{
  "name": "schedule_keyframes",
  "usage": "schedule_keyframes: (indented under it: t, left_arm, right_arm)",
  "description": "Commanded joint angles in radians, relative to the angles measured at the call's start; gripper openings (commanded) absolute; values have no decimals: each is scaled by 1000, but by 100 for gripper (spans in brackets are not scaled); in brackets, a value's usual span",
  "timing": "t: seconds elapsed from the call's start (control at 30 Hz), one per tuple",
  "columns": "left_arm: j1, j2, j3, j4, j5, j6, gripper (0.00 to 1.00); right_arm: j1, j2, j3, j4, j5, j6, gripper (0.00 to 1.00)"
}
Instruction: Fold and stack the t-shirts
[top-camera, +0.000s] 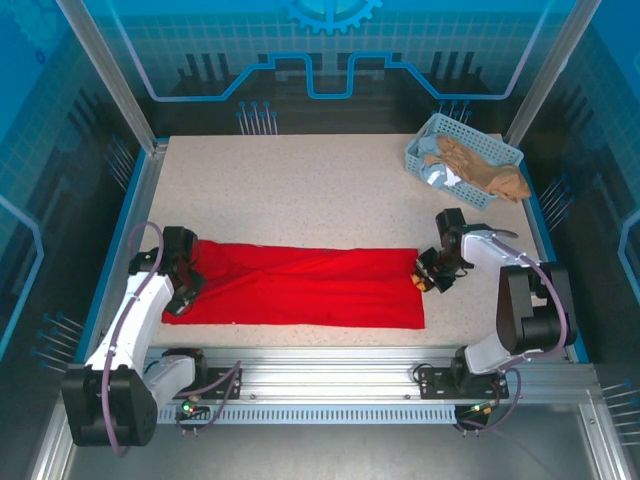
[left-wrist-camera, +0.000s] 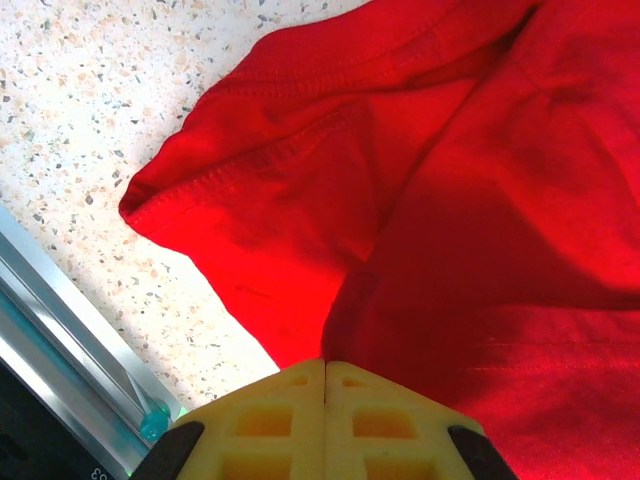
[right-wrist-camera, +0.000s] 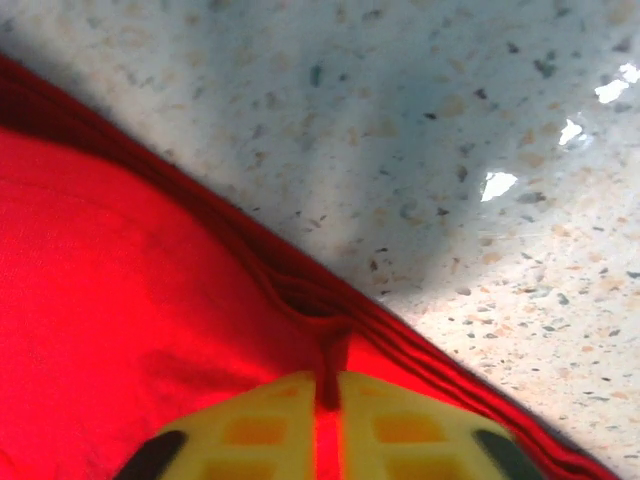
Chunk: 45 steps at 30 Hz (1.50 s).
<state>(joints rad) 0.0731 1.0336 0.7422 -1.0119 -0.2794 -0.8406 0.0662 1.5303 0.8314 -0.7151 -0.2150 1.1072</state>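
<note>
Overhead, a blue basket (top-camera: 415, 155) sits far right. Up close, right claw (right-wrist-camera: 328, 385) pinches the red t-shirt (right-wrist-camera: 120, 300) hem; left claw (left-wrist-camera: 325, 375) is clamped on its edge.

We see a plain bright red shirt (top-camera: 300, 285), its hems stitched in red. The table (top-camera: 300, 190) is beige, speckled grey, brown and black. At far right, the basket (top-camera: 415, 158) is a pale blue lattice holding tan and pale blue-white cloths (top-camera: 485, 165). The fingers (left-wrist-camera: 265, 420) are yellow with black sides. The arms (top-camera: 125, 325) are white and black, the left with a purple cable (top-camera: 131, 250). The walls (top-camera: 30, 100) are blue, gridded pale.
</note>
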Motion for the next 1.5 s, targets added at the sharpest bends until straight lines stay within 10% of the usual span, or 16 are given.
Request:
schedule_keyframes:
  t: [0.0, 0.87, 1.1, 1.47]
  left_arm:
    - [7, -3, -17, -1, 13, -19, 0]
    - [7, 40, -59, 30, 12, -81, 0]
    - [-7, 32, 45, 2, 26, -69, 49]
    - [94, 564, 416, 240, 244, 201, 53]
  right_arm:
    - [-21, 15, 23, -26, 37, -7, 2]
    - [-28, 16, -37, -133, 74, -69, 0]
    - [-26, -64, 33, -196, 166, -75, 33]
    - [90, 61, 231, -66, 134, -203, 36]
